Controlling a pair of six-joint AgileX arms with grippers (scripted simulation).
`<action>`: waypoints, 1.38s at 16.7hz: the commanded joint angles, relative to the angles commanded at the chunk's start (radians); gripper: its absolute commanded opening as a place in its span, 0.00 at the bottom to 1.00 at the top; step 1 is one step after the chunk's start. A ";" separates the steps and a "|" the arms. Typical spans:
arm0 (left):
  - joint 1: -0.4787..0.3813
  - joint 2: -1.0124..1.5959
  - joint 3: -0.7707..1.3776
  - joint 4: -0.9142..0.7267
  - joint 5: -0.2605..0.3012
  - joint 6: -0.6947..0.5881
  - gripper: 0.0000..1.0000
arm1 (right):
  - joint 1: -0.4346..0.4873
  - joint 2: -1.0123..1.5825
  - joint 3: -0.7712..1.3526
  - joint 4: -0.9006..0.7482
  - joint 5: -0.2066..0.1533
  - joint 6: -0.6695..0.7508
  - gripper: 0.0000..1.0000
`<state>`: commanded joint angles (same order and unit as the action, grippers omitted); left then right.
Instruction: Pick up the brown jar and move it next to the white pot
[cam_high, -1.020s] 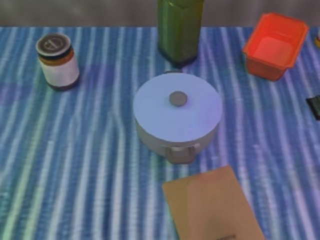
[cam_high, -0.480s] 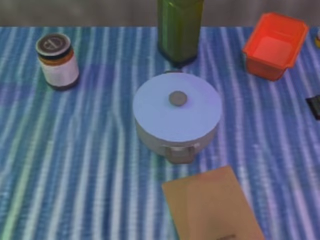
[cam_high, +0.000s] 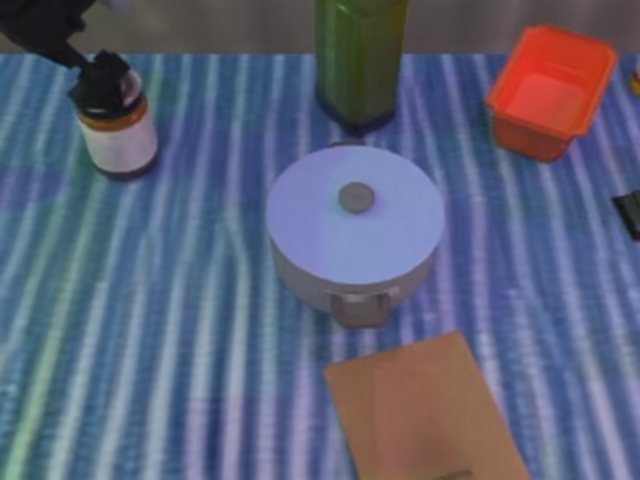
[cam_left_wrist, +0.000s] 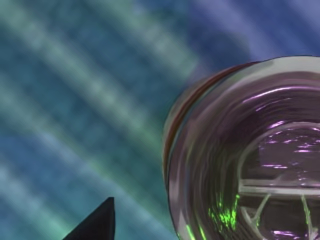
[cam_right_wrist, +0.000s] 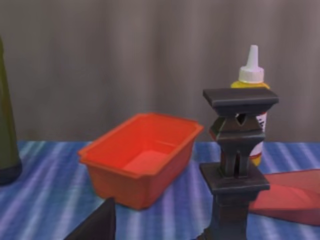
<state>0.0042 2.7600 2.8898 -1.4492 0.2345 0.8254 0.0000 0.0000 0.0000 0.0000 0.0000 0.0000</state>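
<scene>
The brown jar (cam_high: 120, 140) stands upright at the far left of the table, with a white label and an orange-brown band. My left gripper (cam_high: 100, 78) hovers right over its dark lid and hides most of it. In the left wrist view the lid (cam_left_wrist: 250, 160) fills the right part of the frame at close range, and one dark fingertip (cam_left_wrist: 97, 225) stands well off to its side, so the gripper is open and holds nothing. The white pot (cam_high: 310, 220) sits at the table's middle with its grey knob and handle. Only one fingertip (cam_right_wrist: 100, 222) of my right gripper shows, parked off the top view's right.
A tall green bottle (cam_high: 360, 60) stands behind the pot. An orange-red tub (cam_high: 550, 90) is at the far right, near a dark stand (cam_right_wrist: 237, 150) and a yellow glue bottle (cam_right_wrist: 250, 100). A brown board (cam_high: 425, 415) lies in front of the pot.
My left gripper has come into the top view from the far left corner and now sits over the jar's lid. The jar and pot have not moved.
</scene>
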 joint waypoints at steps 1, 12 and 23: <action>0.000 0.021 0.008 -0.016 0.000 0.002 1.00 | 0.000 0.000 0.000 0.000 0.000 0.000 1.00; -0.013 0.047 -0.073 0.075 -0.003 -0.010 1.00 | 0.000 0.000 0.000 0.000 0.000 0.000 1.00; -0.019 0.058 -0.129 0.141 -0.004 -0.017 0.70 | 0.000 0.000 0.000 0.000 0.000 0.000 1.00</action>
<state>-0.0152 2.8176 2.7610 -1.3086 0.2308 0.8089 0.0000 0.0000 0.0000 0.0000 0.0000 0.0000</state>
